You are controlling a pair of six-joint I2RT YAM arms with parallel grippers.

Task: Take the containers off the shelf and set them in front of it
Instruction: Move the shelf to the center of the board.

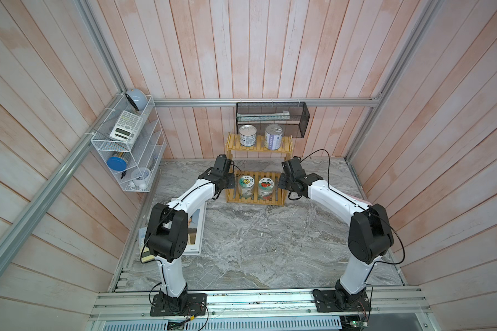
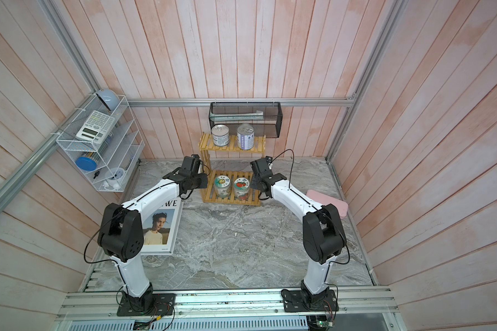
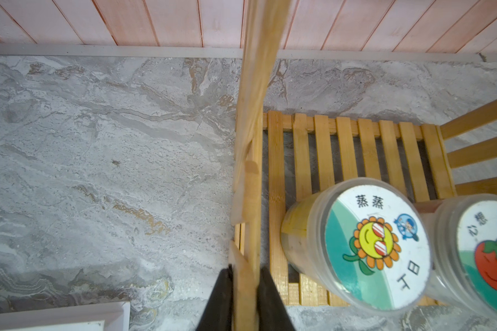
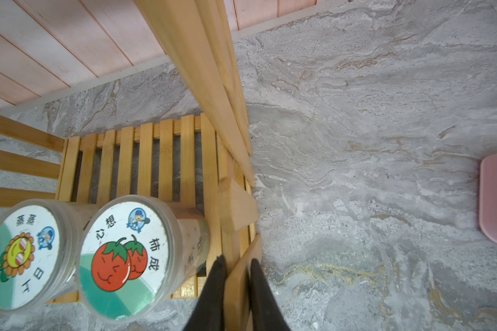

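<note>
Both left gripper [image 3: 245, 275] and right gripper [image 4: 237, 265] clamp the shelf's [image 1: 256, 148] side slats; tugging unevenly could topple the taller tin [image 1: 273, 137].

left hand [image 3: 245, 275] clamped | right hand [image 4: 237, 266] clamped | arms [image 1: 190, 195] extended forward

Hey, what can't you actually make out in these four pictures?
Left gripper and right gripper: in both top views the wrists hide the jaws; only the wrist views show them shut on the shelf posts.
White-blue tin and purple-white tin: label print too small in both top views.
Red-fruit-lid jar: cut off by the left wrist view's edge.
Black mesh basket: mesh blurs its contents.
</note>
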